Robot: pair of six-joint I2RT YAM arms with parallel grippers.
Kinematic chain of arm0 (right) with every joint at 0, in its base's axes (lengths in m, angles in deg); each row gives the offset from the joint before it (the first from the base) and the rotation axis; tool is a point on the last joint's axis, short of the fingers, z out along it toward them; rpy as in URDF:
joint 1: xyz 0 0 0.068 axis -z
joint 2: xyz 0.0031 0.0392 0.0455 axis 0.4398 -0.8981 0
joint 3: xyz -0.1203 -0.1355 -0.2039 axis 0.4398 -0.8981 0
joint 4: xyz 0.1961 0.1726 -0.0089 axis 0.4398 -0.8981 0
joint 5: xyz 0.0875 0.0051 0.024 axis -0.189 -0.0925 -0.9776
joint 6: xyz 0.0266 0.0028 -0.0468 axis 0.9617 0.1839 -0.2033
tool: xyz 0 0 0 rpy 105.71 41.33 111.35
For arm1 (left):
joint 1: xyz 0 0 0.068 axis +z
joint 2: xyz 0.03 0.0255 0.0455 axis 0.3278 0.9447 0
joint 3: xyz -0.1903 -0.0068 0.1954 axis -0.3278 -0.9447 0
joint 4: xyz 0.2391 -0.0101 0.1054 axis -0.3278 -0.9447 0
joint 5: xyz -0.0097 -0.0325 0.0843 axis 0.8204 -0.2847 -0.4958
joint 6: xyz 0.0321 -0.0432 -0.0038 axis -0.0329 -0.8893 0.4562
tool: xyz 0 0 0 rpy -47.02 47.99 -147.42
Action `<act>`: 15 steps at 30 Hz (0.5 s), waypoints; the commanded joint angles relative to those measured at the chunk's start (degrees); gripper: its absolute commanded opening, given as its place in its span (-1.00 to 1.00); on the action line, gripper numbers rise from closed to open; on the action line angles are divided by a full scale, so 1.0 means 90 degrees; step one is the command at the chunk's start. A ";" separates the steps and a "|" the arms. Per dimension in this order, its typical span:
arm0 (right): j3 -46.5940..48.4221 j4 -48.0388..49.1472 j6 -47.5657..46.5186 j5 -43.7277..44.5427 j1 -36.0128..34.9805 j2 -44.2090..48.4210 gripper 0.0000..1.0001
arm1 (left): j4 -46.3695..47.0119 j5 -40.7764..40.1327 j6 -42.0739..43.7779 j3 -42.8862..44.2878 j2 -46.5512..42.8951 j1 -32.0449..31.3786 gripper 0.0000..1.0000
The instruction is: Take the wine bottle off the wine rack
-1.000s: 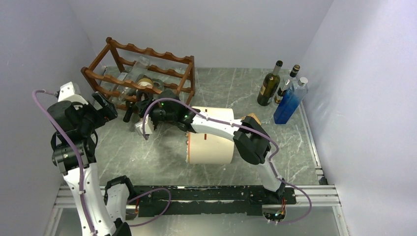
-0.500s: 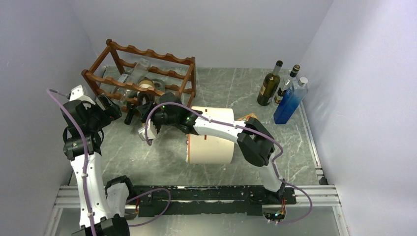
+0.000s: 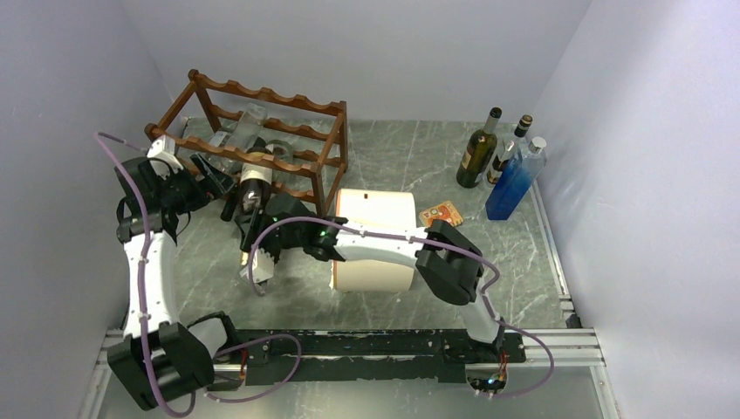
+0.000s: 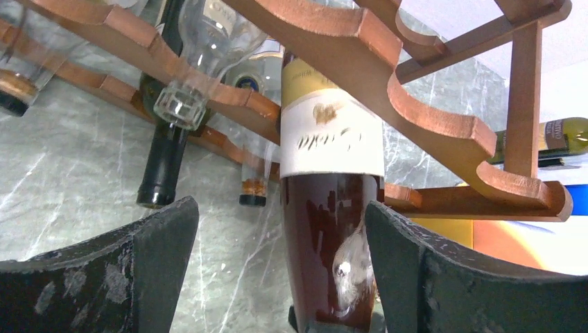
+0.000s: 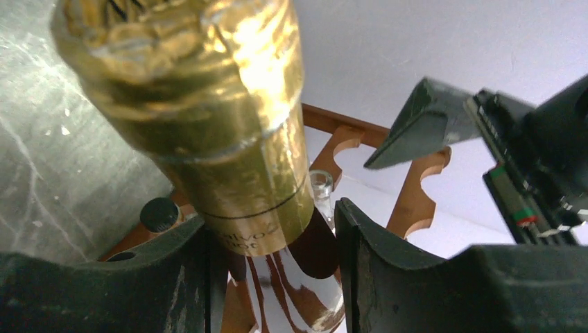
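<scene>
a: which step is in hand?
b: the drawing-out. the wine bottle [image 4: 331, 139], part-way out of the wine rack [image 3: 262, 92] near the table's [image 3: 393, 148] far left corner, is pinched at the neck by the right gripper [image 5: 270, 232]. the left gripper [image 4: 277, 215] is spread just short of its body.
a: what is called for next?
b: the body clasped, then drawn clear of the rails.

You're in a robot lab booth.
Bare white walls [image 3: 375, 52] box your grey marbled table [image 3: 401, 157] and aluminium rail [image 3: 567, 342].
</scene>
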 commanded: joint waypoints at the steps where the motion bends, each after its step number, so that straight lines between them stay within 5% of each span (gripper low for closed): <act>1: -0.0237 0.0410 -0.0099 0.0069 -0.0305 0.0602 -1.00 | 0.0488 0.0608 -0.0034 0.0409 0.0367 0.0033 0.87; 15: -0.1053 0.1679 0.0042 0.0510 -0.0656 0.1306 -1.00 | 0.0884 0.0141 0.0114 -0.0225 0.0120 0.0069 0.92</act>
